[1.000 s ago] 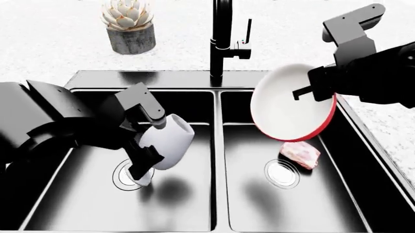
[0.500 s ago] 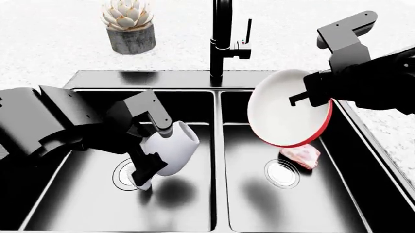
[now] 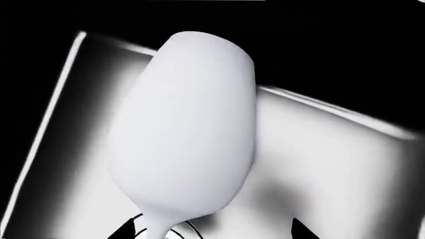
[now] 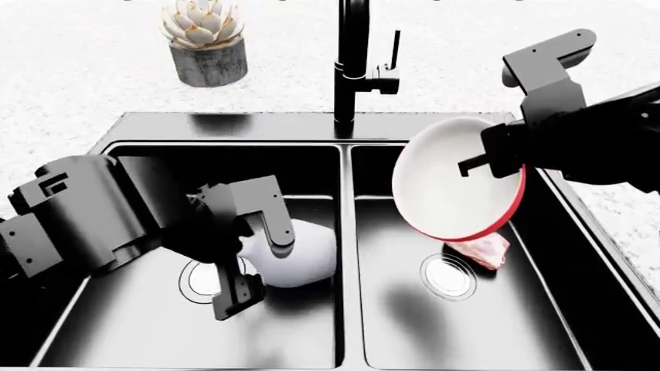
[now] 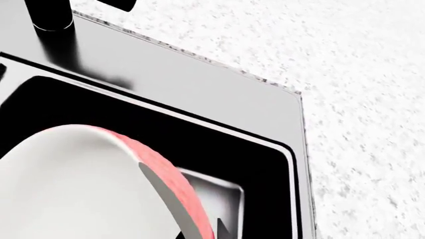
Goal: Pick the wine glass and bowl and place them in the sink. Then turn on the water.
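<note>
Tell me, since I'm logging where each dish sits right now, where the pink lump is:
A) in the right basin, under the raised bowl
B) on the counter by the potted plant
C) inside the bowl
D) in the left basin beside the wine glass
A: the head view shows the pink lump on the floor of the sink's right basin, near the drain, just below the tilted bowl the right claw holds.

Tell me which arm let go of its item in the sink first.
Left. The left gripper has let go of the wine glass, which lies in the sink's left basin, near the drain. The right gripper holds the bowl tilted, well above the right basin and pink lump.
</note>
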Controlling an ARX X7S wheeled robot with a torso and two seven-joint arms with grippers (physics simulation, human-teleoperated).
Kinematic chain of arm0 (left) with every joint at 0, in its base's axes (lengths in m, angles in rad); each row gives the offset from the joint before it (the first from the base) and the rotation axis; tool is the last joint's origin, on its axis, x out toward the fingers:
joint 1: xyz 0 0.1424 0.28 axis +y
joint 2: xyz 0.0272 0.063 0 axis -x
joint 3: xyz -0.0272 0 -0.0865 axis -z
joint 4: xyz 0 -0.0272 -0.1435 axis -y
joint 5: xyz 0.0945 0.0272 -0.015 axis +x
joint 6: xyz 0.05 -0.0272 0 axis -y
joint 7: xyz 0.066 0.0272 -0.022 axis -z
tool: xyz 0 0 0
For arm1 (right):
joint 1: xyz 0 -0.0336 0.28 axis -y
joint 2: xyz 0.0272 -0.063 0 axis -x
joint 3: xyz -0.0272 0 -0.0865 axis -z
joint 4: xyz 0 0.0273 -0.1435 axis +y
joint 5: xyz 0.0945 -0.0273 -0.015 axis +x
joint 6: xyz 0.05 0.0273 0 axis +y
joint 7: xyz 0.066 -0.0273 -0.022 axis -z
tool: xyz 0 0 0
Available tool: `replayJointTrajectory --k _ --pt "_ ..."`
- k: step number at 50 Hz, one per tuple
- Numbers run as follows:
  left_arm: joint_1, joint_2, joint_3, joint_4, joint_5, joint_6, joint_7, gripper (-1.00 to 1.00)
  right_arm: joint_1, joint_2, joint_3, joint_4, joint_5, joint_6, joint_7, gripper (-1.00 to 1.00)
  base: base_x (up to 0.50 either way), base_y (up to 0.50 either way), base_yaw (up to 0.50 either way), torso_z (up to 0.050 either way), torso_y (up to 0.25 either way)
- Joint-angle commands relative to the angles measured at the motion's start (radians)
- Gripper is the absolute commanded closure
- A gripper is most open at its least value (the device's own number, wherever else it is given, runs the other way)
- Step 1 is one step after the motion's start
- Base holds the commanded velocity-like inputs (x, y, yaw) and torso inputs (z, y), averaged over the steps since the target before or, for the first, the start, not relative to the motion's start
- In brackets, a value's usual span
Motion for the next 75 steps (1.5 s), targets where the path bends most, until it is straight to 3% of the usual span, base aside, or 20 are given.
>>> replayJointTrajectory --k 1,12,26,62,63,75 --pt "0.0 0.006 0.05 0.009 0.013 0.007 0.026 -1.0 0.003 0.008 0.005 -0.006 0.002 -0.008 0.012 1.0 0.0 0.0 0.0 0.0 0.0" --pt "-0.056 -0.011 -0.043 -0.005 -0.023 -0.013 -0.002 -1.0 -0.008 0.012 0.004 -0.022 0.026 0.003 0.026 1.0 0.0 0.0 0.0 0.0 0.0" --pt "-0.162 -0.109 -0.242 0.079 -0.129 -0.131 -0.118 -1.0 -0.101 0.02 -0.005 -0.08 0.076 0.016 0.05 1.0 0.0 0.0 0.0 0.0 0.0" --pt "-0.191 -0.138 -0.255 0.048 -0.137 -0.159 -0.132 -1.0 -0.289 0.042 -0.056 -0.124 0.139 -0.007 0.05 1.0 0.0 0.0 0.0 0.0 0.001" --pt "-0.191 -0.137 -0.254 0.048 -0.138 -0.159 -0.132 -1.0 -0.288 0.043 -0.056 -0.122 0.139 -0.007 0.05 -1.0 0.0 0.0 0.0 0.0 0.0" --pt "-0.194 -0.136 -0.25 0.046 -0.139 -0.152 -0.125 -1.0 -0.211 0.042 -0.059 -0.107 0.113 -0.035 0.057 -1.0 0.0 0.0 0.0 0.0 0.0"
